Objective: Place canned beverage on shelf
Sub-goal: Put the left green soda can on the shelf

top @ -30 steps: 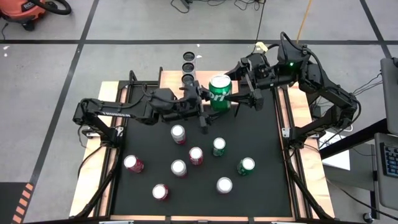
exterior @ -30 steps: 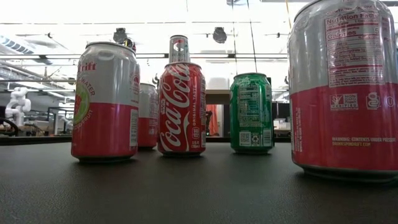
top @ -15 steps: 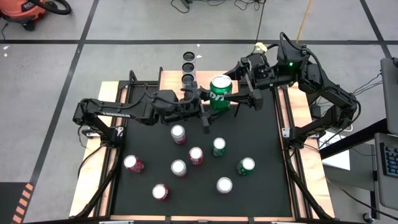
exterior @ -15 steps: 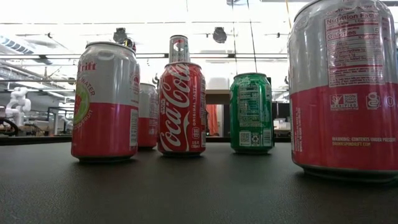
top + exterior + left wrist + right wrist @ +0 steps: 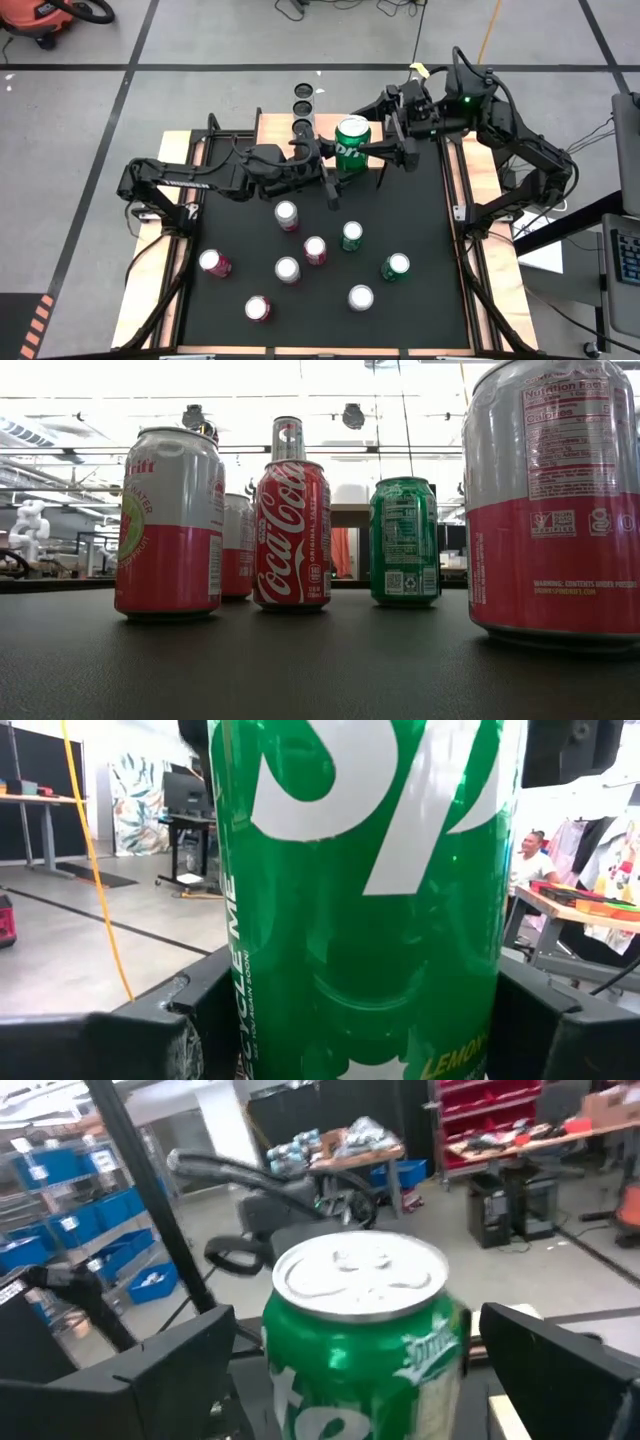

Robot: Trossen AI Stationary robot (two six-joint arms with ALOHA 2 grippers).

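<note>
Overhead looks straight down; low sits table-level; wrists close — all share green can [image 5: 352,143].

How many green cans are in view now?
3. One green can is held in the left hand near the shelf; two stand on the mat. None seems hidden.

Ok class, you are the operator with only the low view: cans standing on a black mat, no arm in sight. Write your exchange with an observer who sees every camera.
Operator: Where are the arms?
Observer: Both meet at the far edge of the black mat, around a Sprite can.
Operator: Who holds it?
Observer: The left tool is clamped on its body.
Operator: And the right?
Observer: The right tool is open, one finger each side of the can's top.
</note>
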